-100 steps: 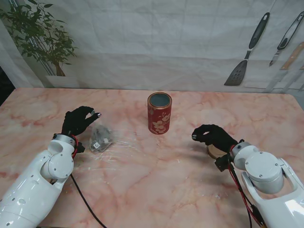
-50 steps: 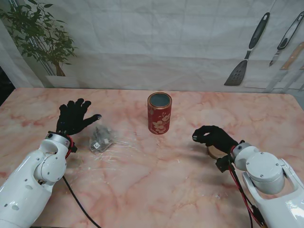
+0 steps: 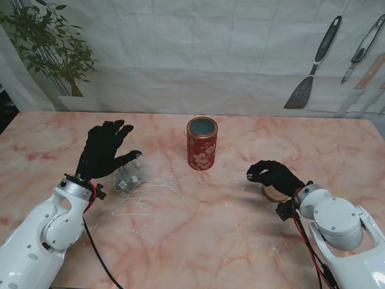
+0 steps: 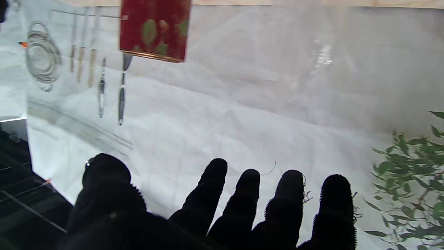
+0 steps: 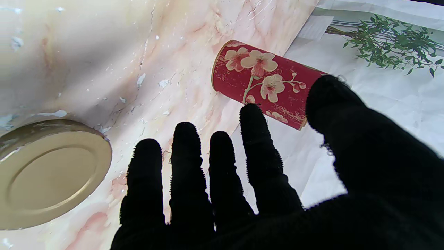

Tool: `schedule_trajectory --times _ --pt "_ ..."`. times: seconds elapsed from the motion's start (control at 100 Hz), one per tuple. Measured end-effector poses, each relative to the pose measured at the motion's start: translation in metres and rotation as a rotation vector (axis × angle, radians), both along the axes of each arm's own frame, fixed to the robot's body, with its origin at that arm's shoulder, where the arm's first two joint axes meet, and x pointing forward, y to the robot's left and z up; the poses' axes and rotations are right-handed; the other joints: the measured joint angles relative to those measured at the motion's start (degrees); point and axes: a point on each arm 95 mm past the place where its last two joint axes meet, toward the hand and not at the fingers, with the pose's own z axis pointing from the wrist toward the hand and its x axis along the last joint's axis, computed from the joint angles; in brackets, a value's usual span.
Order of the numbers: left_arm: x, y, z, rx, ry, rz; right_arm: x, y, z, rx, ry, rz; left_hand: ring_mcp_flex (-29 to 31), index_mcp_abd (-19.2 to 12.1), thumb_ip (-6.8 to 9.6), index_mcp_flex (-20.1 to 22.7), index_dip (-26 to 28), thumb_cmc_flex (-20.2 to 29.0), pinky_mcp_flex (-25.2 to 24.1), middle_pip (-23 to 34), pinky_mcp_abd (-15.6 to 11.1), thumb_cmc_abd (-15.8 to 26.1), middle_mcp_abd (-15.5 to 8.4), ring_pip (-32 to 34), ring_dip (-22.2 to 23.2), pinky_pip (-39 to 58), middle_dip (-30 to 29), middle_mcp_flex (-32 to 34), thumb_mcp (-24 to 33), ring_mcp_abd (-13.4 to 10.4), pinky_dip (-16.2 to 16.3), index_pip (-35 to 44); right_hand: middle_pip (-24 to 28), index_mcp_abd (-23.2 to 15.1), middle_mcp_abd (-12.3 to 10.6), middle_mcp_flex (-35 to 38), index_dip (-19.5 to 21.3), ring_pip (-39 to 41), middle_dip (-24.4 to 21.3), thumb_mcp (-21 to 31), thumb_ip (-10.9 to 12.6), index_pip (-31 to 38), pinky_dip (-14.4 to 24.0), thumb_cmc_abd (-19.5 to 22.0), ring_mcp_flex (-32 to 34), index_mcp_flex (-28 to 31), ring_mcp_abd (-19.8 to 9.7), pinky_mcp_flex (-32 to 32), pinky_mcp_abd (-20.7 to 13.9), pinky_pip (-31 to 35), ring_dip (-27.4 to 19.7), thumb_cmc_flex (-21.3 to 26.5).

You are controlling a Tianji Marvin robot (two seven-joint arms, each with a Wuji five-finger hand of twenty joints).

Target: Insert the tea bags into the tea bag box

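Stand view shows a pink marble tabletop (image 3: 198,229) with a red cylindrical tea bag box (image 3: 201,143) standing upright near its middle, lid off, its open mouth facing up and white blossoms printed on its side. To the left of the box, well apart from it, a clear plastic packet of tea bags (image 3: 128,176) lies on the tabletop; how many bags it contains cannot be made out. The left hand (image 3: 103,150), in a black glove, is raised over the near left edge of that packet with all 5 fingers spread and nothing in its grasp; the thumb reaches toward the packet, but whether it touches cannot be told. In the left wrist view the same fingers (image 4: 284,205) are splayed in front of the white backdrop, with the red box at the far edge of the picture. The right hand (image 3: 274,176), also in a black glove, sits to the right of the box and nearer to me, its fingers loosely curled and holding nothing. A round gold lid (image 3: 275,194) lies flat on the tabletop just beside and partly under that hand. The right wrist view shows the lid (image 5: 48,173) beside the fingers (image 5: 184,166), not gripped, and the box (image 5: 263,83) beyond the fingertips.
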Motion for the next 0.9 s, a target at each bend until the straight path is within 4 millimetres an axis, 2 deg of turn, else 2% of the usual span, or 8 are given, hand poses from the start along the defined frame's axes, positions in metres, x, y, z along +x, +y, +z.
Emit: schedule_trajectory --times 0.23,0.34,0.51,0.62,0.71,0.83,0.9 --pt "-0.031 -0.022 -0.009 -0.052 0.061 -0.102 -0.006 -0.005 -0.004 -0.02 -0.012 -0.005 0.6 0.1 0.01 0.0 -0.2 0.0 0.7 0.1 0.0 0.0 0.0 0.0 0.0 1.2 0.0 0.9 0.0 -0.1 0.0 0.0 0.0 0.0 0.2 -0.8 0.0 -0.6 -0.2 0.0 0.0 -0.3 0.0 0.0 -1.0 -1.5 0.0 -0.6 0.0 -0.2 -0.1 0.0" --pt "-0.043 -0.035 -0.024 -0.086 0.084 -0.125 -0.009 -0.007 -0.006 -0.027 -0.024 -0.006 0.7 0.1 0.01 0.0 -0.2 0.0 0.9 0.1 0.0 0.0 0.0 0.0 0.0 1.9 0.0 1.0 0.0 -0.6 0.0 0.0 -0.1 0.0 0.4 -1.7 0.0 -0.7 -0.9 0.0 0.0 -0.3 0.0 0.0 -1.8 -1.5 0.0 -0.9 -0.6 -1.3 -0.1 0.0" --pt "-0.058 -0.043 -0.06 -0.277 0.128 -0.082 -0.013 -0.012 -0.01 -0.082 -0.045 -0.006 1.4 0.8 0.01 0.0 -0.3 0.2 1.3 0.4 0.0 0.0 -0.1 0.0 0.0 3.2 0.0 1.5 0.1 -0.7 0.0 0.1 -0.8 0.0 0.3 -3.3 0.0 -2.0 -1.0 0.0 0.0 -1.0 0.0 0.0 -3.3 -2.2 0.0 -1.9 -1.6 -2.8 -0.7 0.0" --pt "-0.067 -0.045 -0.076 -0.285 0.207 -0.082 -0.014 -0.016 -0.012 -0.127 -0.048 -0.01 1.5 0.8 0.01 0.0 -0.3 0.2 1.4 0.4 0.0 0.0 -0.1 0.0 0.0 3.9 0.0 1.5 0.1 -0.7 0.0 0.1 -1.4 0.0 -0.1 -4.0 0.0 -2.7 -1.3 0.0 0.0 -2.1 0.0 0.0 -3.8 -2.9 -0.3 -2.1 -2.3 -3.1 -1.0 0.0" --pt "-0.072 -0.045 -0.081 -0.278 0.231 -0.091 -0.015 -0.019 -0.013 -0.213 -0.061 -0.008 1.5 0.8 0.01 0.0 -0.3 0.7 1.4 0.5 0.0 0.0 -0.1 0.0 0.0 4.6 0.0 1.5 0.1 -0.6 0.0 0.1 -1.9 0.0 -0.4 -4.6 -0.1 -4.1 -1.3 0.0 0.0 -1.8 0.0 0.0 -3.9 -3.5 -1.1 -2.2 -3.6 -5.5 -1.6 0.0" --pt "-0.073 -0.044 -0.08 -0.286 0.208 -0.089 -0.014 -0.024 -0.016 -0.289 -0.076 -0.016 1.5 0.8 0.01 0.0 -0.3 0.7 1.4 0.5 0.0 0.0 -0.1 0.0 0.0 4.6 0.0 1.5 0.1 -0.6 0.0 0.1 -6.1 -0.7 -1.3 -5.2 -1.1 -7.7 -3.7 0.0 0.0 -3.4 0.0 0.0 -5.5 -5.7 -2.3 -3.2 -5.5 -8.8 -3.2 0.0" --pt "-0.073 -0.044 -0.08 -0.284 0.203 -0.09 -0.013 -0.026 -0.018 -0.317 -0.075 -0.014 1.5 0.8 0.0 0.0 -0.3 0.7 1.4 0.5 0.0 0.0 -0.1 0.0 0.0 4.6 0.0 1.5 0.1 -0.6 0.0 0.1 -11.5 -1.2 -2.0 -5.2 -1.5 -12.2 -6.0 0.2 0.0 -4.8 -0.1 0.0 -7.0 -6.9 -3.5 -3.9 -6.9 -12.3 -5.1 0.0"
